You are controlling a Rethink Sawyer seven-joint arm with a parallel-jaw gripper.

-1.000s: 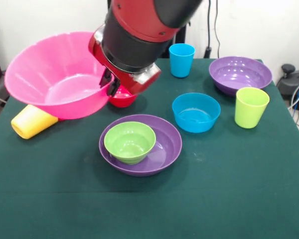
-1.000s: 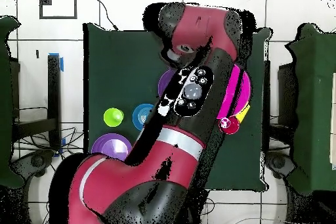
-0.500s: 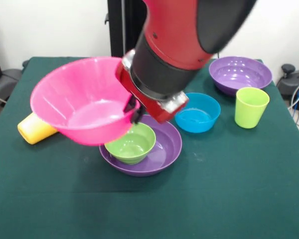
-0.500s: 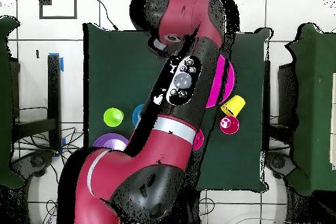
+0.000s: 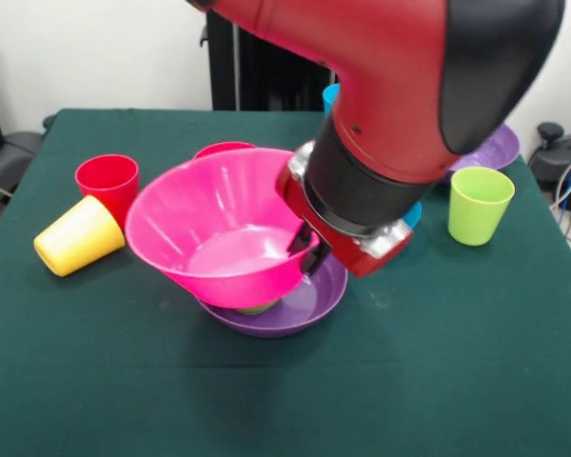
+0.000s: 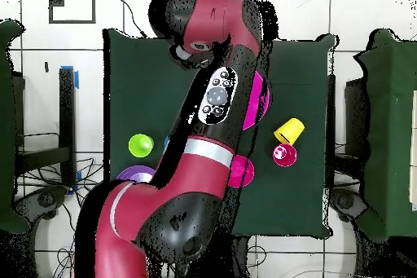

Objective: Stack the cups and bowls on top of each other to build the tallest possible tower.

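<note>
My gripper point(image 5: 306, 255) is shut on the right rim of the large pink bowl point(image 5: 219, 228) and holds it tilted just over the purple bowl point(image 5: 309, 307) in the middle of the table. The small green bowl point(image 5: 257, 307) inside that purple bowl is almost hidden under the pink one. Whether the pink bowl touches them I cannot tell. In the overhead view only an edge of the pink bowl point(image 6: 260, 99) shows beside my arm. No other pile stands.
A red cup point(image 5: 108, 181) stands at the left beside a yellow cup point(image 5: 76, 236) lying on its side. The small red bowl's rim point(image 5: 224, 149) shows behind the pink bowl. A lime green cup point(image 5: 479, 205), a second purple bowl point(image 5: 497, 149), a blue bowl's edge point(image 5: 414, 215) and a blue cup's rim point(image 5: 330, 92) are at the right.
My arm has carried the pink bowl from the left side, above the yellow cup, across to over the purple and green bowls. The red cup and red bowl now show.
</note>
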